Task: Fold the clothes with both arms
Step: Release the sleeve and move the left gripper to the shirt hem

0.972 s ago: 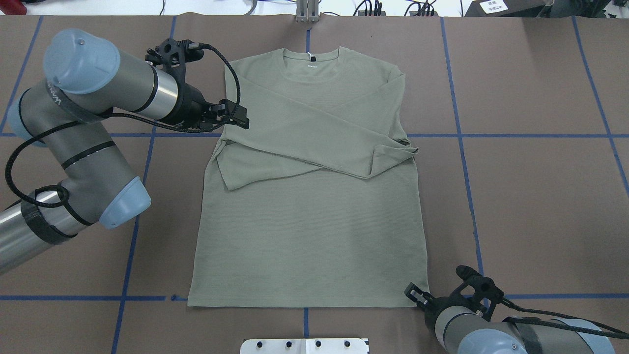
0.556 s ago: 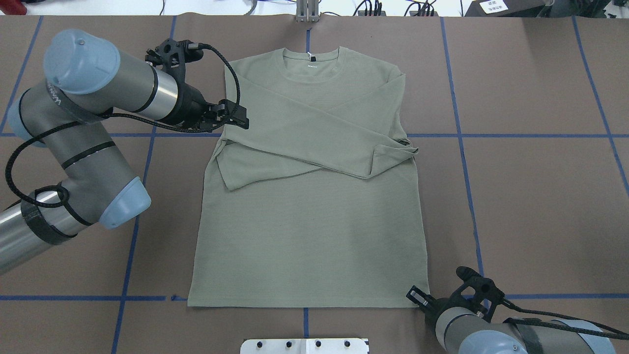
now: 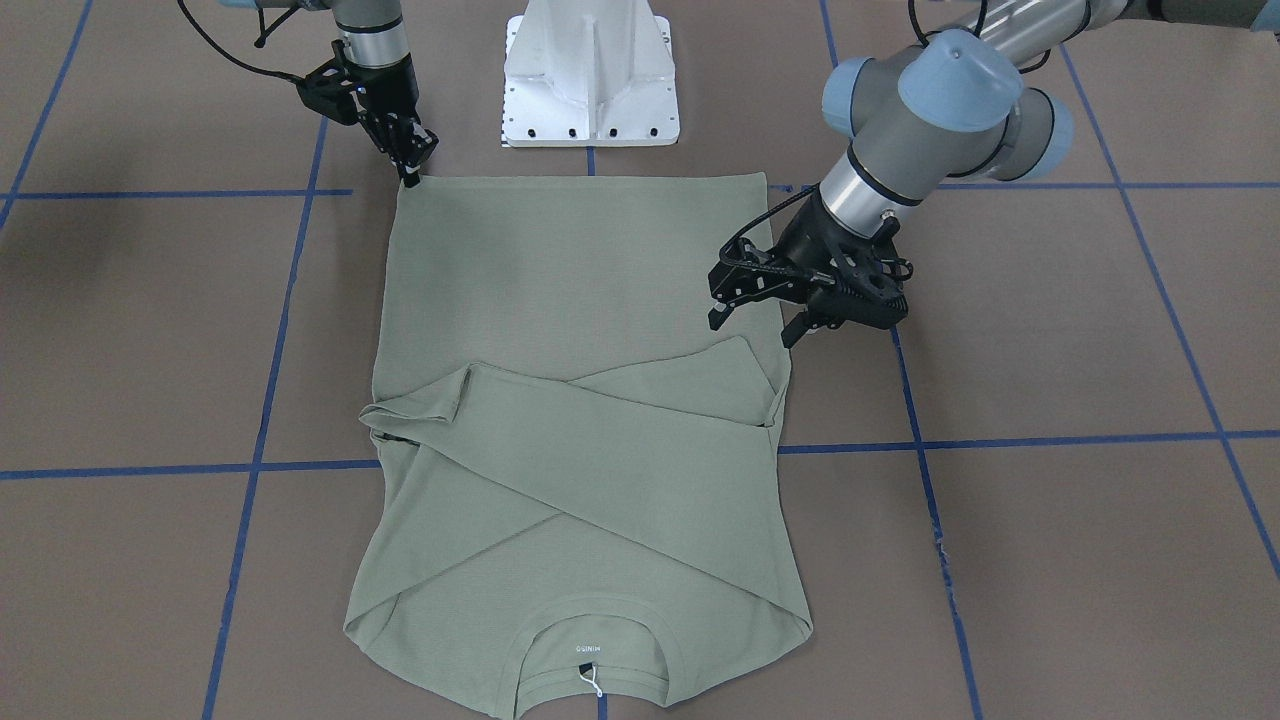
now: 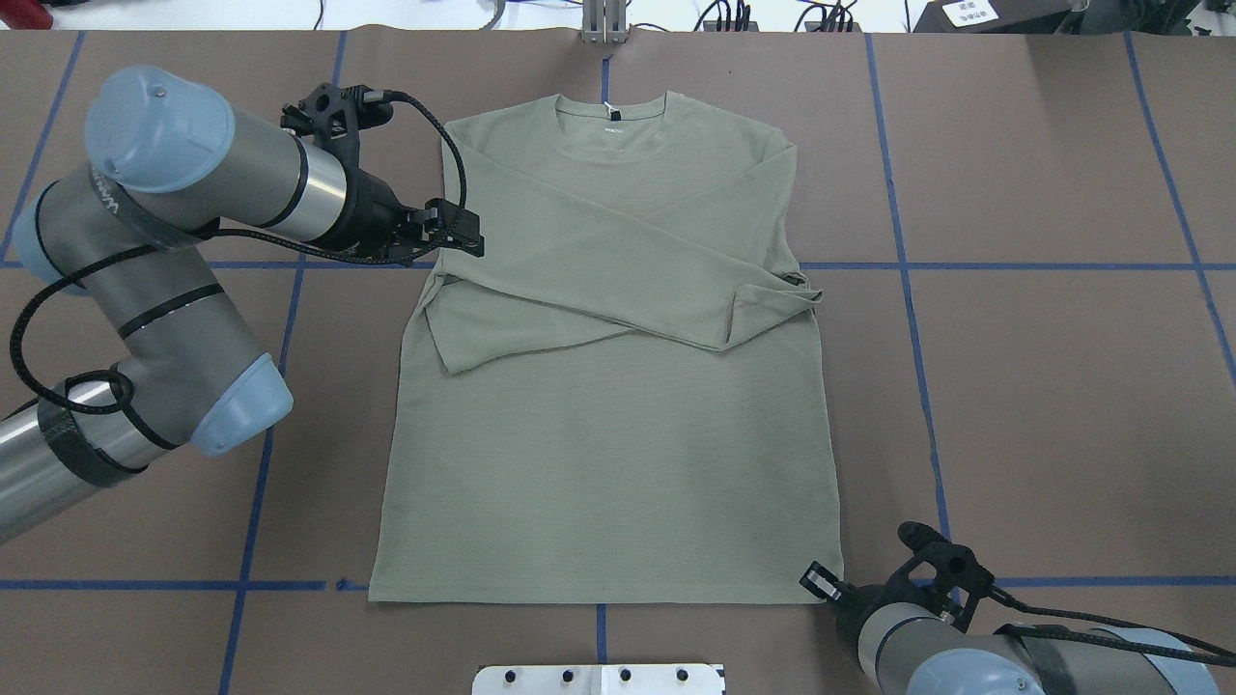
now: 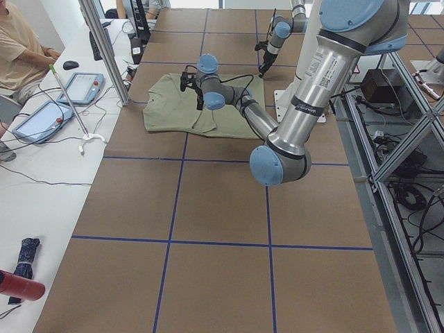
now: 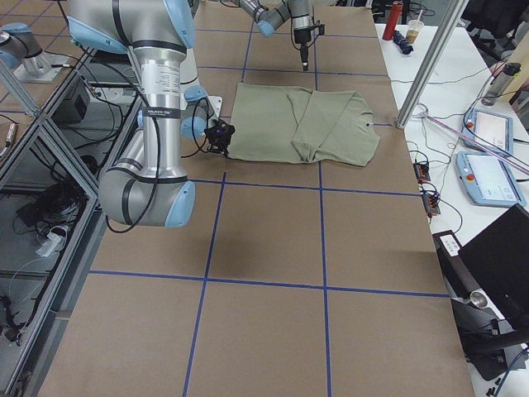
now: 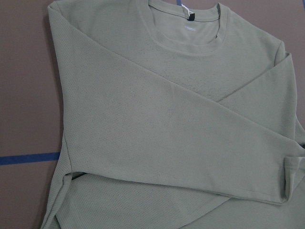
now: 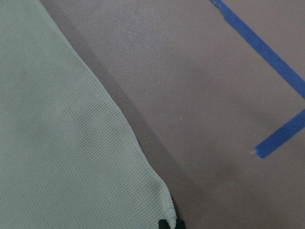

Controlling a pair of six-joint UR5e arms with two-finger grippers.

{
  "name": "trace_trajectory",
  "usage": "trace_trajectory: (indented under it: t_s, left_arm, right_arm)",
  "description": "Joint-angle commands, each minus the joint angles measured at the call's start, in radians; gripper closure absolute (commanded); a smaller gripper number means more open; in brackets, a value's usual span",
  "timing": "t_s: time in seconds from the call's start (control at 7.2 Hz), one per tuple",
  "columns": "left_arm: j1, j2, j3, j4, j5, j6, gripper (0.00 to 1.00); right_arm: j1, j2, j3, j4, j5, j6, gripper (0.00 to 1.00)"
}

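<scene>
Both sleeves lie crossed over the shirt [image 4: 608, 463], flat at mid-table. The right gripper [image 3: 412, 172] pinches one hem corner, fingers together on it. The left gripper [image 3: 755, 328] hovers with fingers apart over the opposite side edge. Next, it probably needs the other hem corner.

bright, even, diffuse light from above in every view; faint soft-edged shadows fall on the brown counter [image 3: 1050, 560]; a narrow dark shadow runs beside the shirt [image 8: 62, 143] hem in the slightly soft right wrist view
</scene>
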State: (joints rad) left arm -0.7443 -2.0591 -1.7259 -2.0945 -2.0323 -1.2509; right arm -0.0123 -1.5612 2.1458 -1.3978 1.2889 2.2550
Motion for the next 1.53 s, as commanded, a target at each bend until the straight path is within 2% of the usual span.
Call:
trace_trajectory:
  t_s: [0.0,0.14,0.28,0.42,0.69,0.97,1.39]
  left_arm:
    - [0.131,0.113,-0.155,0.051,0.166,-0.196,0.08]
    - [0.242,0.263,-0.307,0.062,0.275,-0.272,0.08]
    - [0.402,0.324,-0.335,0.067,0.438,-0.423,0.09]
    - [0.496,0.345,-0.345,0.117,0.524,-0.476,0.1]
    - [0.58,0.347,-0.353,0.273,0.56,-0.554,0.12]
    - [0.628,0.367,-0.356,0.281,0.557,-0.62,0.15]
    - [0.629,0.366,-0.35,0.28,0.551,-0.625,0.17]
  right_arm:
    - [0.0,-0.007,0.045,-0.012,0.001,0.0,1.0]
    - [0.002,-0.008,0.046,-0.012,0.001,0.0,1.0]
    - [0.0,-0.007,0.046,-0.012,0.001,0.0,1.0]
    - [0.0,-0.007,0.045,-0.012,0.001,0.0,1.0]
    - [0.002,-0.008,0.045,-0.013,0.0,0.0,1.0]
    - [0.002,-0.008,0.042,-0.013,0.001,-0.002,1.0]
    - [0.002,-0.011,0.043,-0.012,0.0,0.0,1.0]
